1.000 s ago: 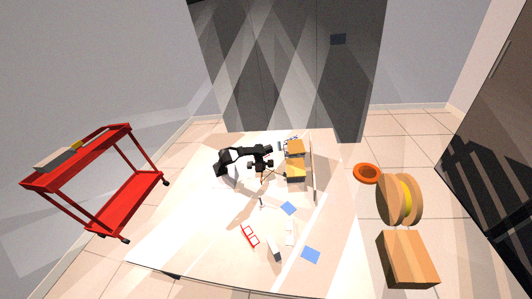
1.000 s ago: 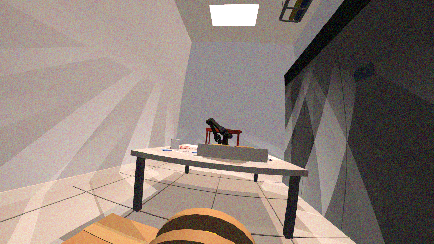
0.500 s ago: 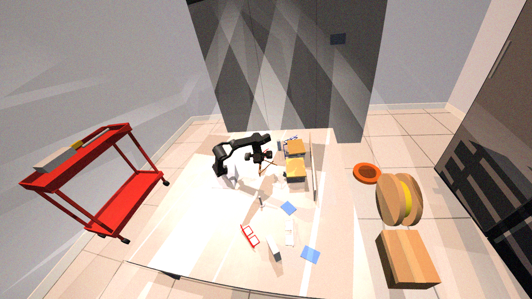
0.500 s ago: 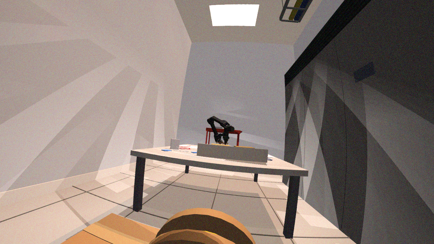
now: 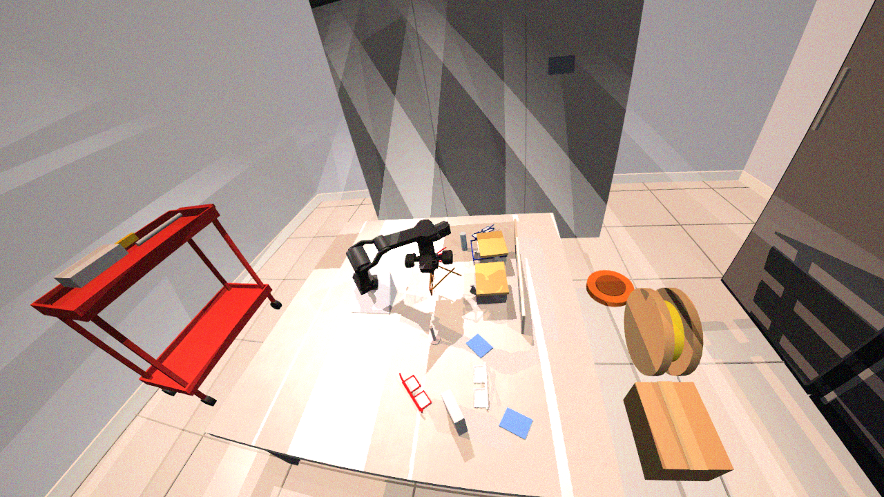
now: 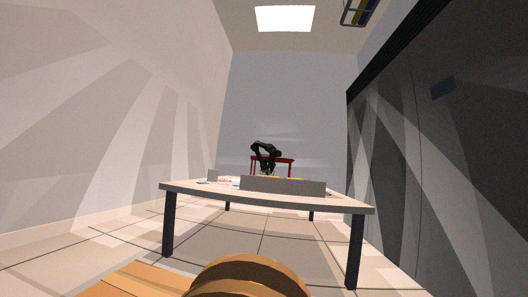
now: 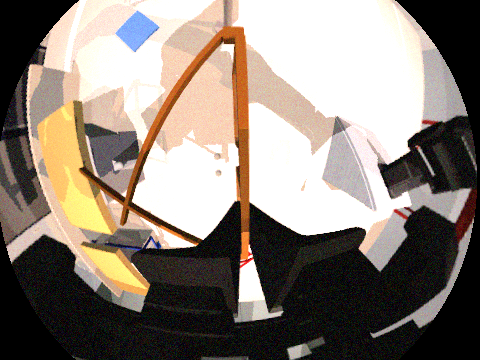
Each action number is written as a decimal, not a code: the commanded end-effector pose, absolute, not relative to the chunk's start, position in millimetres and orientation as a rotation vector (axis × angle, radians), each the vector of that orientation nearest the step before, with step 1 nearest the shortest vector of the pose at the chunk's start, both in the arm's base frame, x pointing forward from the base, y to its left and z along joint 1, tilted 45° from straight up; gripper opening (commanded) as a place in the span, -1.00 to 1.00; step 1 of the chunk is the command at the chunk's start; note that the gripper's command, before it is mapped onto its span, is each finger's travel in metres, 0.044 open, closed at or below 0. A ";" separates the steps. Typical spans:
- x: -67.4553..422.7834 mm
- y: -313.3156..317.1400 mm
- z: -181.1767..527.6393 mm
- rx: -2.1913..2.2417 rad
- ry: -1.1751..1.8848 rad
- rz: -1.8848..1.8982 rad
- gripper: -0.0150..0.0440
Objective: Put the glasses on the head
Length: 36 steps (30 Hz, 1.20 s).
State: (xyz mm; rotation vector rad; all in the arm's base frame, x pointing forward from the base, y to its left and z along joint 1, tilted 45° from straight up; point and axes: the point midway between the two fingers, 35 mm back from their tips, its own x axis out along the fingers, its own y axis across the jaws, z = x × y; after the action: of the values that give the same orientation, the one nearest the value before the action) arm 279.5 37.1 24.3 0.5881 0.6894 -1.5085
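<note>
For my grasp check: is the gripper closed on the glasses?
Yes: the gripper is shut on the orange-brown glasses frame.

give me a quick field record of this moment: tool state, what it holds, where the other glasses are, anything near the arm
tool state: tool shut on the tortoiseshell glasses
held by: one thin brown bar of the frame, pinched between the fingers
glasses pose: hanging below the tool above the table, seemingly not resting on it
red glasses: red glasses flat on the table, far from the arm
blue glasses: blue glasses beside the yellow blocks
display heads: green tag not discernible
placement: not yet done
</note>
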 end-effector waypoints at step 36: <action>256.1 -108.4 145.5 0.580 0.666 -1.514 -0.49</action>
State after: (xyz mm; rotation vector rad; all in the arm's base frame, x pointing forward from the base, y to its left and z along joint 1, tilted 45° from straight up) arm 258.8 -101.6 152.4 0.5901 0.6599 -1.5080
